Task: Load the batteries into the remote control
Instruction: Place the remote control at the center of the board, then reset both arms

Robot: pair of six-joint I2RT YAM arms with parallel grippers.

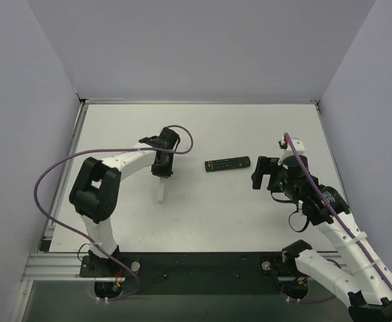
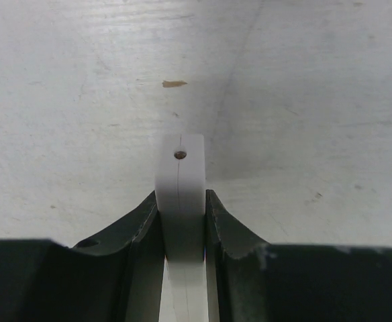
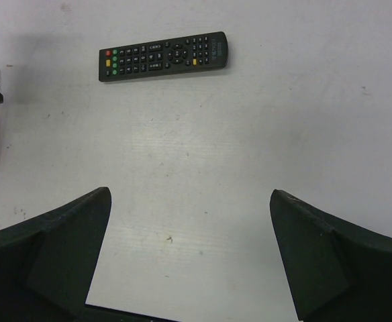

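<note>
Pale lilac walls close in a white tabletop (image 1: 203, 221) on three sides, its surface scuffed and marked with one small brown speck (image 2: 174, 84) in the left wrist view.

At the left-centre of the table, the left gripper (image 1: 160, 169) is clenched on a small white rectangular remote control (image 1: 161, 192). From above, the remote shows as a thin white bar sticking out of the fingers towards the near edge. The left wrist camera shows it end-on. The two dark fingers (image 2: 139, 221) press its two broad sides, and its narrow end face, which carries one small dark hole and a fine seam line, stands out past the fingertips. The rest of its body is hidden between and behind the fingers, so its display, its buttons and any battery compartment cannot be made out.

A long black many-buttoned remote (image 1: 227, 164) lies flat near the table's middle, between the two arms and well apart from both grippers. The right wrist camera shows it face up with coloured keys at its left end.

The right gripper (image 3: 189, 196) is released, with its dark fingers (image 3: 62, 255) spread wide above bare table. At the left edge of that view, a cut-off slice of the white remote and a dark corner of the other gripper's finger can be seen.
</note>
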